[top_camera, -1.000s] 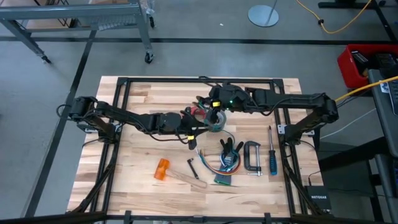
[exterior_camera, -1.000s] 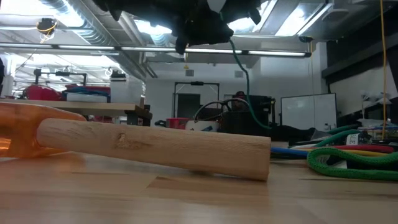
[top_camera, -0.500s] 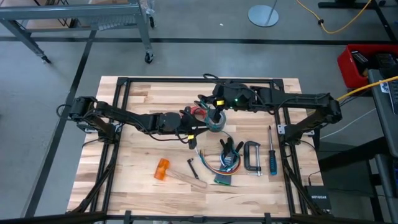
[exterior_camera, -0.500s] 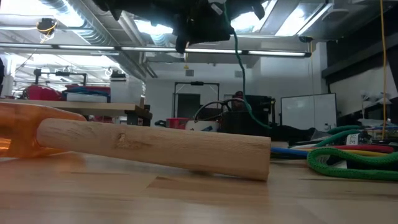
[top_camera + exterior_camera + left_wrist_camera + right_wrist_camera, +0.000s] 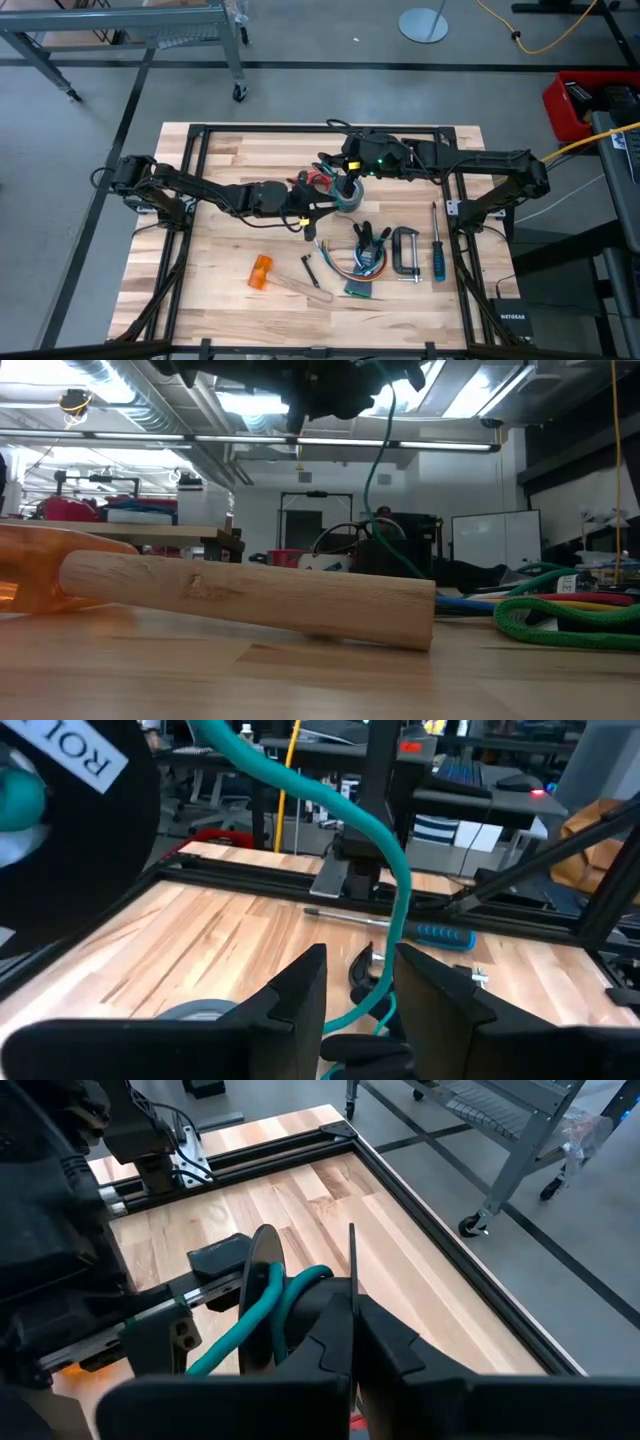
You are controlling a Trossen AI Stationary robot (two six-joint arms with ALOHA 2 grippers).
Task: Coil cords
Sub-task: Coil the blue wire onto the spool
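Overhead, both arms meet near the middle of the wooden table point(image 5: 210, 150), the left gripper point(image 5: 308, 205) reaching in from its side and the right gripper point(image 5: 347, 183) from the opposite side, the two close together above a grey tape roll point(image 5: 350, 202). A small red piece point(image 5: 320, 178) shows just beside them, toward the far edge. From the left wrist camera, the left gripper's fingers point(image 5: 300, 990) stand apart, and a teal cord point(image 5: 390, 860) comes down from above and passes through the gap between them close against the right-hand one, then curls away below. The right wrist camera shows the right gripper's fingers point(image 5: 352, 1315) pressed together, with the same teal cord bending past just beside them; whether they pinch it cannot be told. Seen level across the table, the cord hangs in a loose curve from the dark grippers at the top down toward the tabletop. On the near half of the table lie a bundle of coloured cords point(image 5: 360, 255), a C-clamp point(image 5: 405, 252) just beside it, a blue-handled screwdriver point(image 5: 437, 255) beyond that, and, well apart to the other side, a mallet point(image 5: 262, 272) with an orange head and wooden handle. A coil of green rope point(image 5: 560, 622) shows at the low view's edge.
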